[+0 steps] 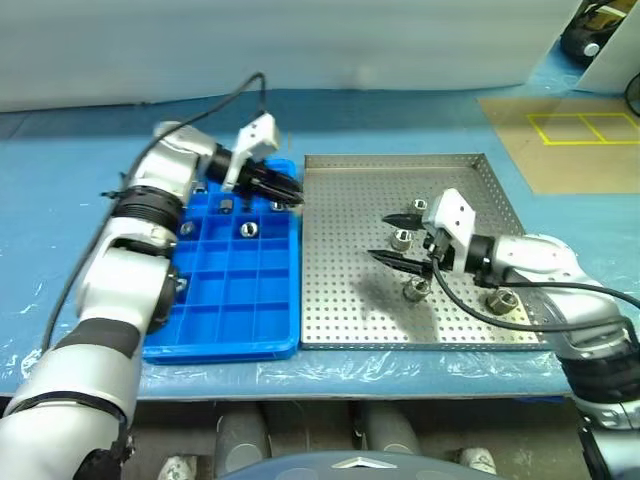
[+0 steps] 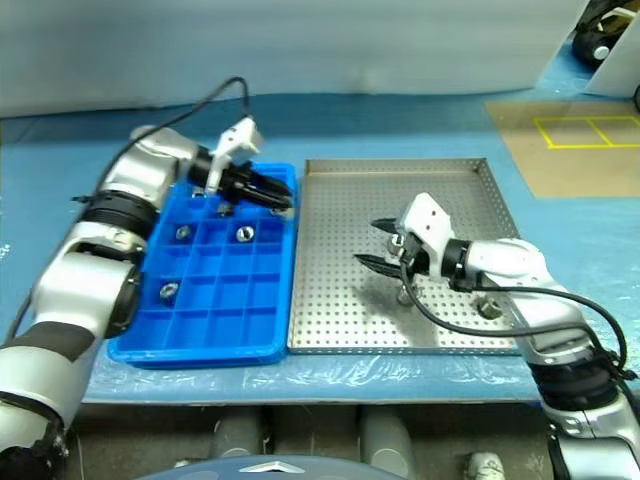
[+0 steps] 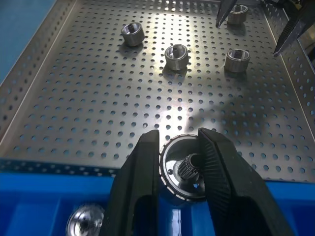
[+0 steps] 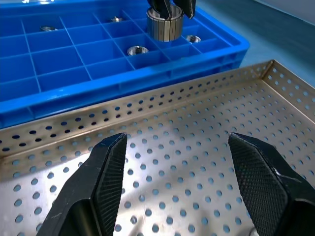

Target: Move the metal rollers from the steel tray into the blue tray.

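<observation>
Left wrist view: the left gripper has its 2 black fingers clamped on a roller, 1 finger on each side of it.
Left gripper's place: it hangs over the blue tray, near that tray's far corner and close to the edge that faces the steel tray.
Held roller: in the right wrist view it shows as a short ribbed cylinder, raised above the blue cells and touching none of them.
Right gripper: its jaws stand wide apart with nothing between them; it points toward the blue tray.
Below the right gripper: bare perforated sheet of the steel tray, with the tray's low edge ahead of the fingertips.
Rollers near the right gripper: 4 lie on the steel sheet, 2 close by its fingertips, 1 just under the wrist and 1 beside the forearm.
Rollers near the left gripper: several sit in single blue cells, 1 just below the held roller; others lie farther along the tray.
Trays: side by side on a blue table, long edges nearly touching.
</observation>
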Available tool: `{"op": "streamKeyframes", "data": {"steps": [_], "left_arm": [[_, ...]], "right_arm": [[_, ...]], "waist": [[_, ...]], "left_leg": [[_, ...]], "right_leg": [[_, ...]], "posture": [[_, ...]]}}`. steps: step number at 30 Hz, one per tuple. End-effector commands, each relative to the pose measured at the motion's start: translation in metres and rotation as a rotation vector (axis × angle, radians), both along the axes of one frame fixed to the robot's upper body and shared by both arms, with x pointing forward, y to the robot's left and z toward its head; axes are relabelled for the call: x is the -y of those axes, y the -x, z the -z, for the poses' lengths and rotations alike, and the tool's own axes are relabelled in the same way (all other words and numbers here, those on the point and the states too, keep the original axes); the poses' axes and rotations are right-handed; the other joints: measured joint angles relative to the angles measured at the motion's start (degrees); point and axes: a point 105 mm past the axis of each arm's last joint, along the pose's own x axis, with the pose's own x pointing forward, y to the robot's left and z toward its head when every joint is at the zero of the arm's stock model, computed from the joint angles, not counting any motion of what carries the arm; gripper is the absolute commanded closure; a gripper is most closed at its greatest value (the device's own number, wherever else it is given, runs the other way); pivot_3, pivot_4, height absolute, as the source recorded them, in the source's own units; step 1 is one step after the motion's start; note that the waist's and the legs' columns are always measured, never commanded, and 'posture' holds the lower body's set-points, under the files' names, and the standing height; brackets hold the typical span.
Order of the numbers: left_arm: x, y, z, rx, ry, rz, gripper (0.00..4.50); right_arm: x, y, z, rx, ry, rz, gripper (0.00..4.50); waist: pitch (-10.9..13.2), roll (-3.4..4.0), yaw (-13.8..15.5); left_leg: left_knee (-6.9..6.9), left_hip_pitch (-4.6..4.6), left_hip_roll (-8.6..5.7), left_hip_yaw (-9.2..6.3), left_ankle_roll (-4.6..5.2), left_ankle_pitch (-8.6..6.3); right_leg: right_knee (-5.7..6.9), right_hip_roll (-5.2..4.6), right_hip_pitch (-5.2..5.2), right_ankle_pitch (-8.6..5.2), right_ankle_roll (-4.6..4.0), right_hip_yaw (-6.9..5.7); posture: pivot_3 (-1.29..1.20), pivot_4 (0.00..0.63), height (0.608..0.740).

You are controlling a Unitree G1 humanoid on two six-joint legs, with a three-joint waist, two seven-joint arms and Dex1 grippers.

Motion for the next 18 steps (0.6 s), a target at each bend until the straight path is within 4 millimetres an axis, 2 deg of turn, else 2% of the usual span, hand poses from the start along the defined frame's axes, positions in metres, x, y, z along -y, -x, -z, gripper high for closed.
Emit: {"op": "streamKeyframes", "data": {"steps": [1, 5, 10, 14, 18], "left_arm": [[-0.027, 0.006, -0.016, 0.019, 0.041, -0.072, 3.63], [-0.054, 0.021, -0.013, -0.010, 0.050, -0.151, 3.63], [-0.087, 0.035, 0.014, -0.051, 0.016, -0.302, 3.63], [-0.089, 0.041, 0.033, -0.093, 0.021, -0.354, 3.63], [-0.085, 0.038, 0.046, -0.111, 0.043, -0.397, 3.63]], "right_arm": [[-0.014, -0.004, -0.005, 0.034, 0.001, -0.084, 1.14], [-0.020, -0.009, -0.003, 0.033, 0.005, -0.130, 1.14], [-0.029, -0.012, -0.003, 0.036, -0.002, -0.169, 1.14], [-0.030, -0.014, -0.003, 0.039, 0.001, -0.180, 1.14], [-0.028, -0.016, -0.005, 0.043, 0.004, -0.176, 1.14]], "waist": [[0.0, 0.02, 0.7], [0.0, 0.04, 2.1], [0.0, 0.04, 3.5], [0.1, 0.01, 4.3], [0.1, 0.00, 4.9]], "left_leg": [[-0.02, 0.02, 0.02, 0.00, -0.03, 0.01], [-0.06, -0.03, 0.03, 0.00, -0.10, 0.06], [-0.05, -0.13, 0.10, -0.02, -0.18, 0.10], [-0.05, -0.14, 0.08, -0.03, -0.28, 0.16], [-0.02, -0.11, 0.09, -0.07, -0.37, 0.21]], "right_leg": [[0.02, 0.01, -0.01, 0.00, 0.00, -0.01], [0.03, -0.01, -0.02, -0.02, -0.03, -0.09], [0.06, -0.04, -0.04, -0.02, -0.05, -0.24], [0.10, -0.07, -0.04, -0.03, -0.05, -0.28], [0.21, -0.06, -0.04, -0.02, -0.06, -0.29]], "posture": [[-0.11, 0.150, 0.740], [-0.07, 0.150, 0.740], [-0.02, 0.150, 0.740], [-0.02, 0.150, 0.740], [-0.02, 0.150, 0.740]]}}
